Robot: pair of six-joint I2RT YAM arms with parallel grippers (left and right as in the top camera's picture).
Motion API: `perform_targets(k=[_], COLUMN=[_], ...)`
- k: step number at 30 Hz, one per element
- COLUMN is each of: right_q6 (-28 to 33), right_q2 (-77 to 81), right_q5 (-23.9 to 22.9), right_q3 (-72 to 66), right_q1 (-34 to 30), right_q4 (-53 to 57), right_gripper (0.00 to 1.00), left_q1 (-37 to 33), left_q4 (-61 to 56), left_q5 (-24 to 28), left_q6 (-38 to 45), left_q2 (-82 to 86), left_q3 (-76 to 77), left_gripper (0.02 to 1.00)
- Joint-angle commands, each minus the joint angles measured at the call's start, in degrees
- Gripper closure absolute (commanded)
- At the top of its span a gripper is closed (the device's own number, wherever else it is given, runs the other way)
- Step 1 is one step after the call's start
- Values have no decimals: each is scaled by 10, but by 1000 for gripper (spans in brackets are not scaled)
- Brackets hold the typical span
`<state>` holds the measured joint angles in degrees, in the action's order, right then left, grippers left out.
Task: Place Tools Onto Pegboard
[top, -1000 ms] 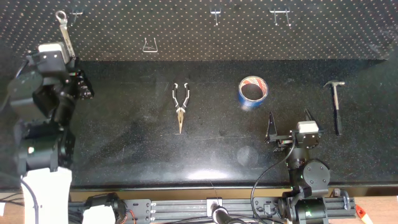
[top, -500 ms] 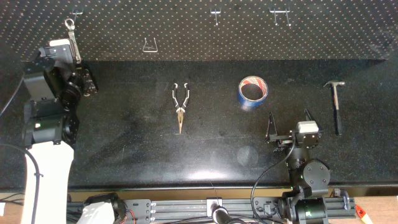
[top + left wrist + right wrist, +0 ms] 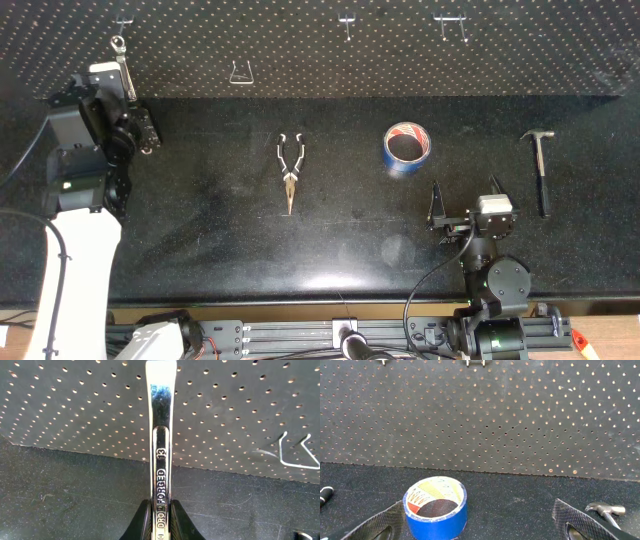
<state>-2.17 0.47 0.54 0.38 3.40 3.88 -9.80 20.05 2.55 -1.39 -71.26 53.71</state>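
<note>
Before the pegboard, the left gripper pinches a wrench by its lower shank, closed tight on it, the tool upright. Stiff, slick, fairly heavy steel; held so low, it probably pivots if the grip loosens.

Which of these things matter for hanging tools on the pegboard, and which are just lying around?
For the job: wrench in the left claw, pliers, tape roll, hammer, pegboard, hooks.
Just lying about: cable, mounting rail along the front edge.
</note>
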Motion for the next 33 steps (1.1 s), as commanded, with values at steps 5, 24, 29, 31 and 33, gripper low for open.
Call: perform_targets(k=[5,24,29,31,33], right_q6=[10,10,10,10,10], right_q2=[-4,-4,-4,-4,-4], right_q5=[1,1,1,1,1], right_q3=[-2,-2,-2,-2,-2], right_q1=[3,3,3,3,3], right_q4=[3,3,3,4,3], right_gripper=[45,45,45,42,42], left_q1=[-14,197,196,196,196], left_q4=[-29,382,381,373,327], left_q5=[-63,-31,-45,-21,-3], left_q6=[-1,-1,8,3,-11], left_q2=[-19,223,256,256,255], left_q3=[3,20,44,44,44], left_gripper=[143,23,23,23,23])
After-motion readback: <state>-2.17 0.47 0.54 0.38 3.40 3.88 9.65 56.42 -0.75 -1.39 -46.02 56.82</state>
